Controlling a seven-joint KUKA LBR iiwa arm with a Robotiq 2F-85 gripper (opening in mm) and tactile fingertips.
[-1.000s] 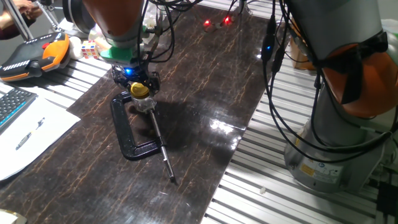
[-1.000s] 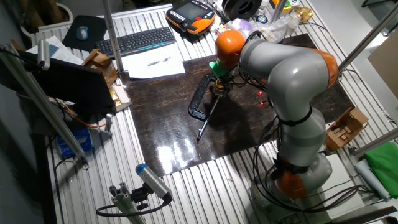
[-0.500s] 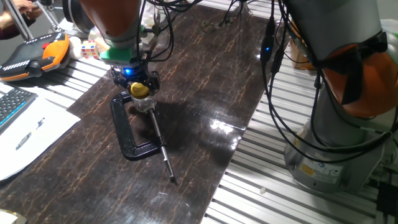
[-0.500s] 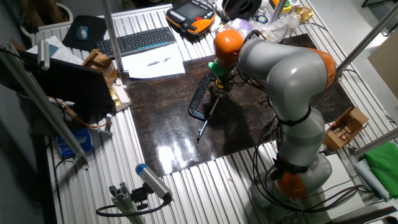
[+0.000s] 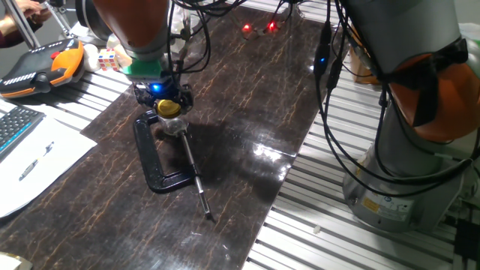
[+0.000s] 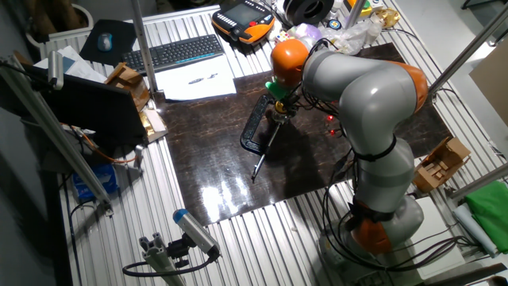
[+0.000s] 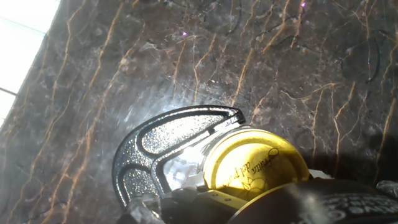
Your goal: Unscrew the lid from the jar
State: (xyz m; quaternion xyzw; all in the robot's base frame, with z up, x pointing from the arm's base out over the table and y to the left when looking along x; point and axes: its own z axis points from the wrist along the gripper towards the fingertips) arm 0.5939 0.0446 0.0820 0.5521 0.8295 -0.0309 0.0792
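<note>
The gold-yellow lid [image 5: 168, 108] sits on the small clear glass jar [image 5: 175, 124], which stands held in the black C-clamp [image 5: 152, 159] on the dark marble-look board. My gripper [image 5: 167, 102] is straight above it, its black fingers [image 5: 184, 97] standing on either side of the lid and shut on it. In the hand view the lid [image 7: 254, 163] fills the lower middle, with jar glass [image 7: 186, 169] and the clamp's end [image 7: 158, 146] beside it, and a dark finger [image 7: 323, 202] overlaps the lid's near edge. In the other fixed view the gripper [image 6: 278, 109] is small above the clamp [image 6: 252, 131].
The clamp's long screw rod [image 5: 196, 184] lies toward the board's front. A keyboard [image 5: 13, 127], paper [image 5: 34, 161] and an orange-black pendant [image 5: 37, 66] lie at the left. The arm's base and hanging cables [image 5: 337, 82] stand at the right.
The arm's wrist has stayed in place over the jar. The lid, jar and clamp stay where they were.
</note>
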